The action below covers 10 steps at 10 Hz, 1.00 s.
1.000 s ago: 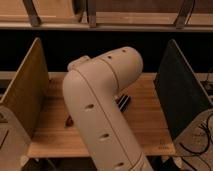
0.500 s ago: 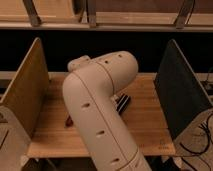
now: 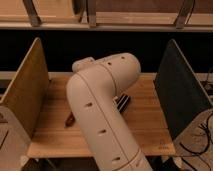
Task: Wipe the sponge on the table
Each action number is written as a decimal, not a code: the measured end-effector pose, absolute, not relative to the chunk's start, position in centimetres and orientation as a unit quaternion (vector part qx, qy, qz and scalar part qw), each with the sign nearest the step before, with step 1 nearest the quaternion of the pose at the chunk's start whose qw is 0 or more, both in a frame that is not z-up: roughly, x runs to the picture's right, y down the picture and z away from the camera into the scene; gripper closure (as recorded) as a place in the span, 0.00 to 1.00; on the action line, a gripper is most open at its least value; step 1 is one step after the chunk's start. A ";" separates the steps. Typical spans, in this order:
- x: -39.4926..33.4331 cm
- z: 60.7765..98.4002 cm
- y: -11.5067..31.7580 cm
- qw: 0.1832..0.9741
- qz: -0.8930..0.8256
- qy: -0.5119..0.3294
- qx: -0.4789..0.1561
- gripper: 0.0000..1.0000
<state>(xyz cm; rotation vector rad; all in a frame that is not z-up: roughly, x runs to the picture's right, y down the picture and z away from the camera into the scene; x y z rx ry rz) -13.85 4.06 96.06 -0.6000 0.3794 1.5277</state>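
1. The table (image 3: 146, 126) – a wide light-brown plank top with visible grain – fills the middle of the view, running between two upright side panels.
2. The tan wooden panel (image 3: 27, 90) stands on its left edge and the dark panel (image 3: 181, 95) on its right.
3. The cream arm (image 3: 100, 105) rises from the bottom edge, bends above the table's middle and covers most of it.
4. The gripper is hidden behind that bend, low over the centre of the table. Its jaws stand wide apart; whether anything lies between them cannot be told.
5. A dark striped piece (image 3: 123, 101) shows at the arm's right edge, just above the planks – whether it belongs to the gripper cannot be told.
6. A small reddish-brown thing (image 3: 70, 120) lies on the table, just beside the arm's left edge.
7. The sponge cannot be made out with any certainty.
8. Loose cables (image 3: 200, 142) hang off the table's right end, outside the dark panel.
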 end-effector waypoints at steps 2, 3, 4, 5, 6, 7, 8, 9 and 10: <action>-14.3 96.8 5.1 0.668 0.665 0.183 -0.278 0.27; -14.2 97.0 5.2 0.669 0.662 0.188 -0.281 0.36; -14.2 97.2 4.9 0.669 0.663 0.187 -0.281 0.44; -14.3 97.4 4.9 0.670 0.659 0.190 -0.282 0.56; -14.4 97.6 4.8 0.671 0.658 0.189 -0.283 0.66; -14.5 97.6 4.6 0.672 0.658 0.188 -0.283 0.75; -14.4 97.7 4.3 0.672 0.659 0.187 -0.281 0.84; -14.5 97.7 3.7 0.673 0.661 0.180 -0.278 0.95; -14.6 97.5 2.9 0.674 0.664 0.173 -0.274 0.99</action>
